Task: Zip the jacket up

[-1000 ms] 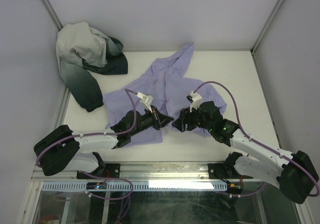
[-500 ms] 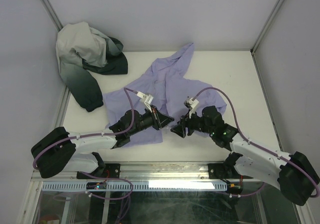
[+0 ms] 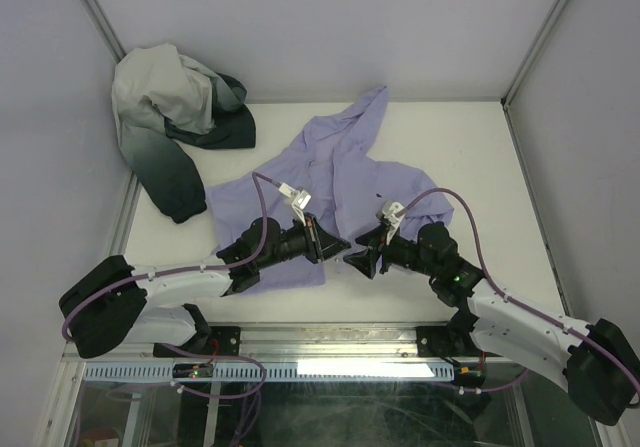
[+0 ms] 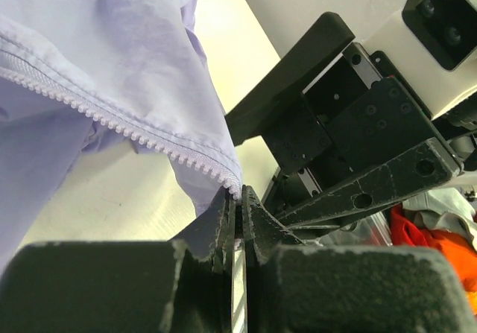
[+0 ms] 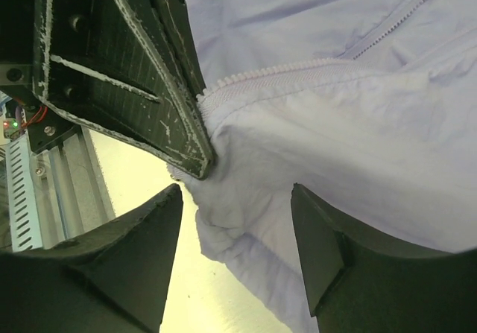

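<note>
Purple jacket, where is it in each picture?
Top view: jacket spread in the middle of the table.
Left wrist: jacket fills the upper left.
Right wrist: jacket fills the middle and right.
Shared landmark: the left pincer, shut on the jacket's zipper edge, shows in all three.

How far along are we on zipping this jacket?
Early. Done: the left gripper is shut on the bottom end of one zipper edge of the jacket. In hand: the right gripper is open at the fabric right beside it, gripping nothing. Left: the teeth show as a bare single row, so joining both sides and zipping up are not yet done.
</note>
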Tool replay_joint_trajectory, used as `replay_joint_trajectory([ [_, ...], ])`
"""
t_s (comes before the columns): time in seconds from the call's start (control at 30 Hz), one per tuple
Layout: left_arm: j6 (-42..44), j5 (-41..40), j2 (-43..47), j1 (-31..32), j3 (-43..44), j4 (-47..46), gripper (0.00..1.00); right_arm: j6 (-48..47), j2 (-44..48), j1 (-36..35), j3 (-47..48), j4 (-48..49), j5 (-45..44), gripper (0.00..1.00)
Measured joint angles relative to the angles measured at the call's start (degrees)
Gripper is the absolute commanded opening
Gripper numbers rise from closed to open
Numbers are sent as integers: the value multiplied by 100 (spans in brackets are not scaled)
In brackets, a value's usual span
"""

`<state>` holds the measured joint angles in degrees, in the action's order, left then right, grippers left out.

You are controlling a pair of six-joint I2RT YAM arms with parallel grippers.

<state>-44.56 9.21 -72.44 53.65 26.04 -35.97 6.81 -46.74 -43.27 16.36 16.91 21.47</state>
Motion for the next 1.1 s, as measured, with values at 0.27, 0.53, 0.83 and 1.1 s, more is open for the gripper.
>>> replay_joint_trajectory([
  [0.27,0,356,280,-13,35,175,0,-396,-114,0,-11,234,472,66],
  [0.53,-46,623,310,-83,173,247,0,-549,-308,0,-7,341,957,61],
  [0.83,-107,748,199,-87,278,304,0,-586,-310,2,33,442,1198,40],
  [1.1,-101,804,144,-127,328,483,0,-640,-470,33,251,275,1403,31],
])
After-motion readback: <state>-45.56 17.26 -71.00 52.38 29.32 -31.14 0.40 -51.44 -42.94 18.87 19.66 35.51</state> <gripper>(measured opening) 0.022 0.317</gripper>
